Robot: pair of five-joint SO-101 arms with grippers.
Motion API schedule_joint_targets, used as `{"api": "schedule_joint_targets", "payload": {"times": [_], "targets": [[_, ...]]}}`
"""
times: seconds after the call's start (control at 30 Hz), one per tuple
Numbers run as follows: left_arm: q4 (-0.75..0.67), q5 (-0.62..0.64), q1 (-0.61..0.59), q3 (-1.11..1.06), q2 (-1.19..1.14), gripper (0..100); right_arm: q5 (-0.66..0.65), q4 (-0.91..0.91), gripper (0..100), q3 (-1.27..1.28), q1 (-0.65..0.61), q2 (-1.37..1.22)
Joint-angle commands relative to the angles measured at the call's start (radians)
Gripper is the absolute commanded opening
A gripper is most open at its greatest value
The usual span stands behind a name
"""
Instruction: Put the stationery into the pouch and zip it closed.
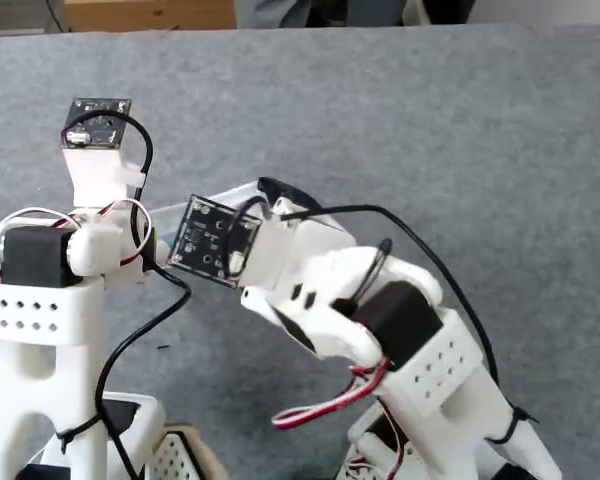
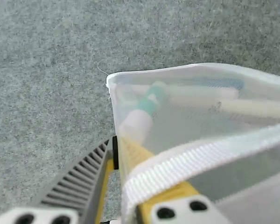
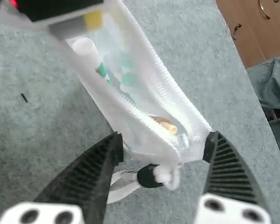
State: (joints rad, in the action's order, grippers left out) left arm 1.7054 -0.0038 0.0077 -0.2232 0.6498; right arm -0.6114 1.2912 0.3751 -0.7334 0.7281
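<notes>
Right wrist view: your right pincer (image 3: 164, 140) gapes astride the zipper end of the pouch (image 3: 130, 88); your left pincer (image 2: 113, 148) apparently clamps it taut for zipping.

Table w/ grey felt-like cover (image 1: 460, 130), fuzzy texture, same surface in all 3 views. Light-wood board (image 1: 150, 14) along far edge, high view. Rt wrist view: brown wood panel (image 3: 252, 32) beyond table edge. Light even, shadows soft.

Most of the pouch (image 1: 230, 194) is hidden under the right arm (image 1: 320, 270).
</notes>
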Motion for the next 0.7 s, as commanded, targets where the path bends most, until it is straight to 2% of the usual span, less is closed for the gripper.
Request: {"api": "schedule_joint_targets", "payload": {"times": [0.0, 0.43, 0.67], "targets": [[-0.028, -0.011, 0.013, 0.001, 0.002, 3, -0.015, -0.009, 27.6, 0.001, 0.044, -0.044], [-0.028, -0.011, 0.013, 0.001, 0.002, 3, -0.055, -0.008, 27.6, -0.048, 0.086, -0.054], [-0.034, -0.011, 0.013, 0.001, -0.003, 3, -0.054, 0.101, 27.6, -0.114, 0.084, 0.025]]}}
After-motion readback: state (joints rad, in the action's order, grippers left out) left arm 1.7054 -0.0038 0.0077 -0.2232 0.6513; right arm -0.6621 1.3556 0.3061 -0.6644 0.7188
